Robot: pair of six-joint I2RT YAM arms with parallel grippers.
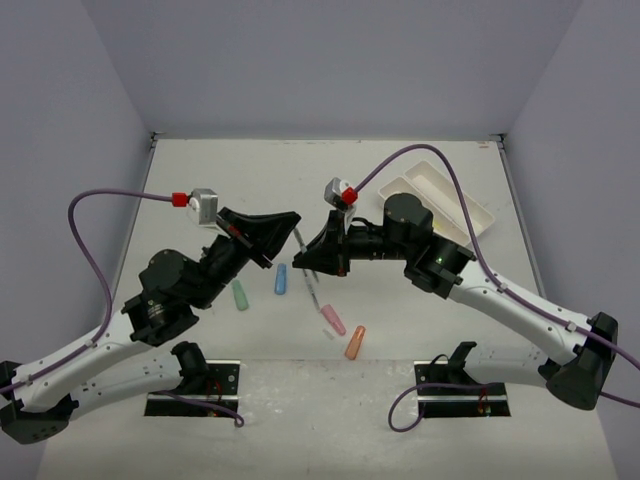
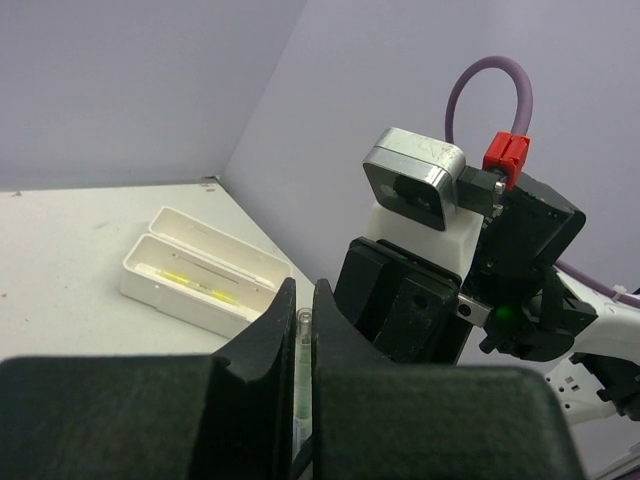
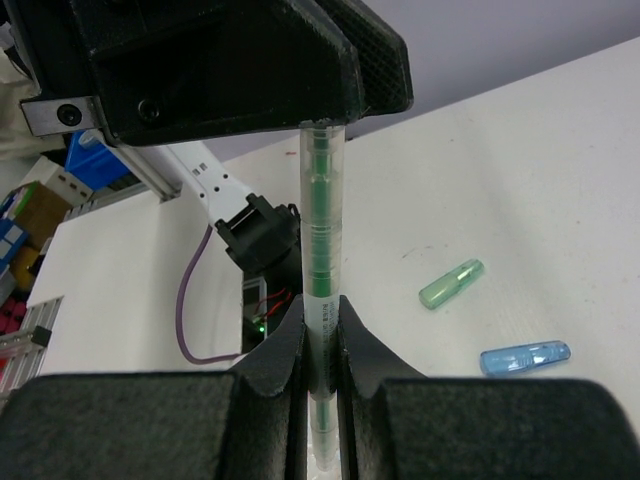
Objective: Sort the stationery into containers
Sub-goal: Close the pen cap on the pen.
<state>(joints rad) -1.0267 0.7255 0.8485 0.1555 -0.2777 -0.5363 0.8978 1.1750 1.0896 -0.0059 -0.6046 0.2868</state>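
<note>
Soft, even overhead light keeps the bench bright and shadows faint. In both wrist views the near jaws at 6 o'clock are blurred.

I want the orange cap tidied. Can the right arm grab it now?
Probably not yet: the right pincer is shut on the green pen, which the left pincer grips too. The orange cap itself lies uncovered.

A matte off-white worktop is spreading across the scene under soft, even light. Plain lavender-grey walls are enclosing it at the back, left and right, meeting in two far corners and rising out of view.
</note>
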